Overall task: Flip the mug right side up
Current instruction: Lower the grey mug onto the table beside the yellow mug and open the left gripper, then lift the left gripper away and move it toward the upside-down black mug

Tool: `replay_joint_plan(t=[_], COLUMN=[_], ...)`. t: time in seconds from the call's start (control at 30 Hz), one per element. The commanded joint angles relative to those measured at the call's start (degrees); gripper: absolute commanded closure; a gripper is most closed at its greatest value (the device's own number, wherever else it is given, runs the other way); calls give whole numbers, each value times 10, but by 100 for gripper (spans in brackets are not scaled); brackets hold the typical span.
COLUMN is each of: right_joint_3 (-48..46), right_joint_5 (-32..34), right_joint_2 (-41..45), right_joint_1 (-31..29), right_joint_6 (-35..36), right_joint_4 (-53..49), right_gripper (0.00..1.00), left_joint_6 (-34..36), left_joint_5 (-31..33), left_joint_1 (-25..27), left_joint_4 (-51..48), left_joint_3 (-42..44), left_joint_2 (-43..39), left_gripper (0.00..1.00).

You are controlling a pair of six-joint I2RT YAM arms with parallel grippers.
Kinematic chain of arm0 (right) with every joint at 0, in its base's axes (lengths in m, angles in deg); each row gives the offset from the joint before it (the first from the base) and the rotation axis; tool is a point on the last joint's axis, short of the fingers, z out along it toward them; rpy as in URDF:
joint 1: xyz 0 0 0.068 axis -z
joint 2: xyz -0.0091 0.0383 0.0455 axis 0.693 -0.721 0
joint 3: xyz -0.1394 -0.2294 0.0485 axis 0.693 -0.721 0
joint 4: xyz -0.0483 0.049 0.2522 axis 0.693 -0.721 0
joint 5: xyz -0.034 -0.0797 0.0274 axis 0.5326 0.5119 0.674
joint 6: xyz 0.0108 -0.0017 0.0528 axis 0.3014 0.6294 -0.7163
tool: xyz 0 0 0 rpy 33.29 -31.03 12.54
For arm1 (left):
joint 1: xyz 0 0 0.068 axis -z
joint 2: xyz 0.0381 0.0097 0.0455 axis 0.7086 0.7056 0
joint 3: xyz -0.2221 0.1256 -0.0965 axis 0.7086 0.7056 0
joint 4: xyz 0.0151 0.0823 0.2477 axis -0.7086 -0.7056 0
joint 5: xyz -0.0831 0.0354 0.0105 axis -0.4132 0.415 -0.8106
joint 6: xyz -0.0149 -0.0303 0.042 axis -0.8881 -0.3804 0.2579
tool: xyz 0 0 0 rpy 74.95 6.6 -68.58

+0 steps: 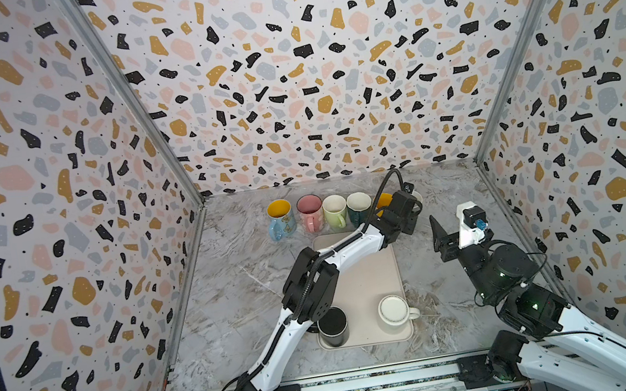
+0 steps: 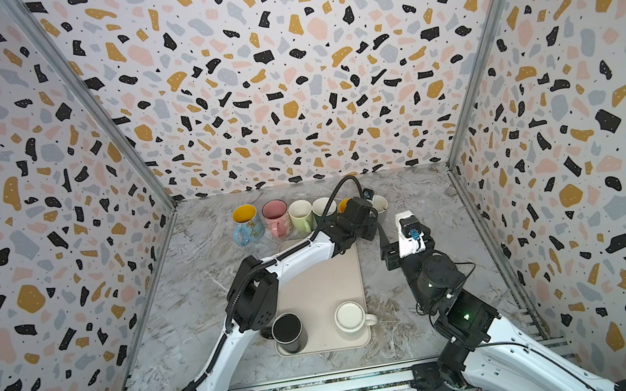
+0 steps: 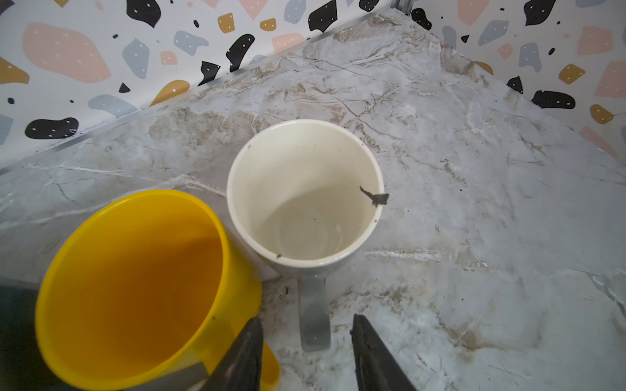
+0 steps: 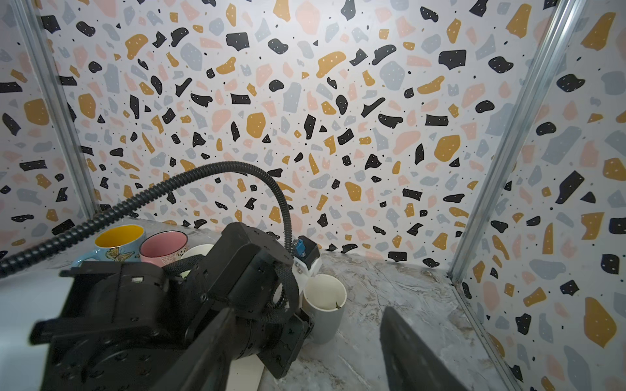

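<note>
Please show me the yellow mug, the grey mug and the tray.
yellow mug [image 3: 135,287]: left wrist view, inner wall.
grey mug [image 3: 313,315]: left wrist view, handle.
tray [image 1: 374,275]: a top view, bare middle.

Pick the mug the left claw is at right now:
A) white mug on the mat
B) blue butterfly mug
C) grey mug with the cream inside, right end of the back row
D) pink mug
C: in the left wrist view the left claw is open, with its jaws on either side of the handle of the grey mug, which stands upright next to the yellow mug.
</note>
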Motion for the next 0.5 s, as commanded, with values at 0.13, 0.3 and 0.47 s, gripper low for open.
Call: replay_joint_plan(t=[0.13,0.3,0.47], right_joint_3=[24,25,30], right_joint_5=[-7,-16,-24], right_joint_2=[2,-6,-18], right_joint_1=[2,2,2], right_joint_6=[-16,-25,-29], right_joint_4=[-9,-8,-8], right_gripper=[31,31,31], left_joint_6=[-5,-5,-1], left_joint_5=[-24,-47,-82], left_joint_1=[2,2,5], left_joint_4=[-1,-3,-4], left_joint_3=[39,65,99], left_joint_2=[-57,-97,-149], left_gripper=[55,55,55])
